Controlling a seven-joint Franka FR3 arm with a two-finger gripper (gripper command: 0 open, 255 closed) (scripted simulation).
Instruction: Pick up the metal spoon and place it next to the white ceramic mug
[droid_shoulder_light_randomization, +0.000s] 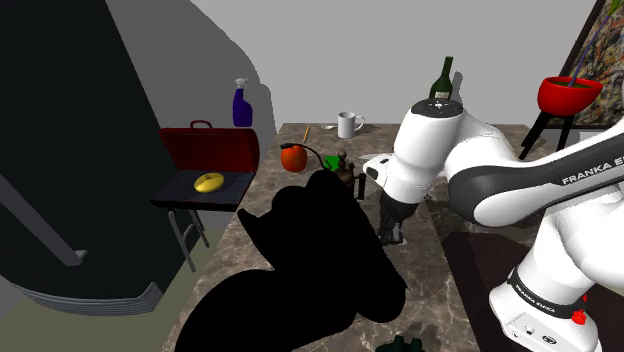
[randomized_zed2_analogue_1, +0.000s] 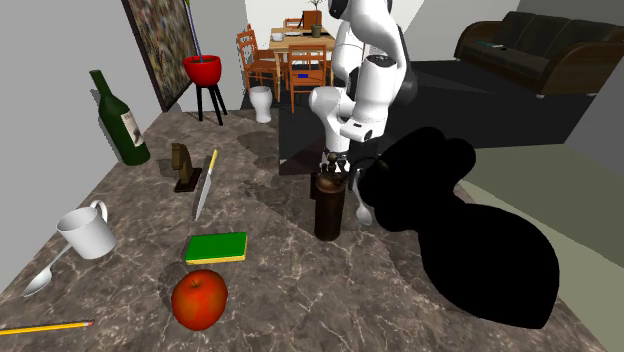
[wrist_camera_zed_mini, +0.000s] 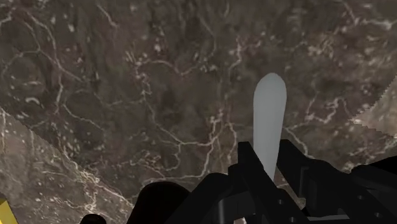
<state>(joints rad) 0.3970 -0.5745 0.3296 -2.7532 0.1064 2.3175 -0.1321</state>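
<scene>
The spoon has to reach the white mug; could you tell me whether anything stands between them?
Yes: a dark grinder stands right beside the spoon towards the mug; a green block and a knife lie further along.

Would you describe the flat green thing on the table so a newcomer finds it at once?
On the marble table, find the red apple near the white mug. The green slab lies beside it, flat, yellow-edged; the green bottle stands tall.

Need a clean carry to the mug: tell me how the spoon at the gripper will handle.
The spoon looks slim and smooth, so it should be stiff yet may slip or swivel in the gripper. It seems light for its length. One end juts well past the gripper, so a bump could pivot it.
</scene>
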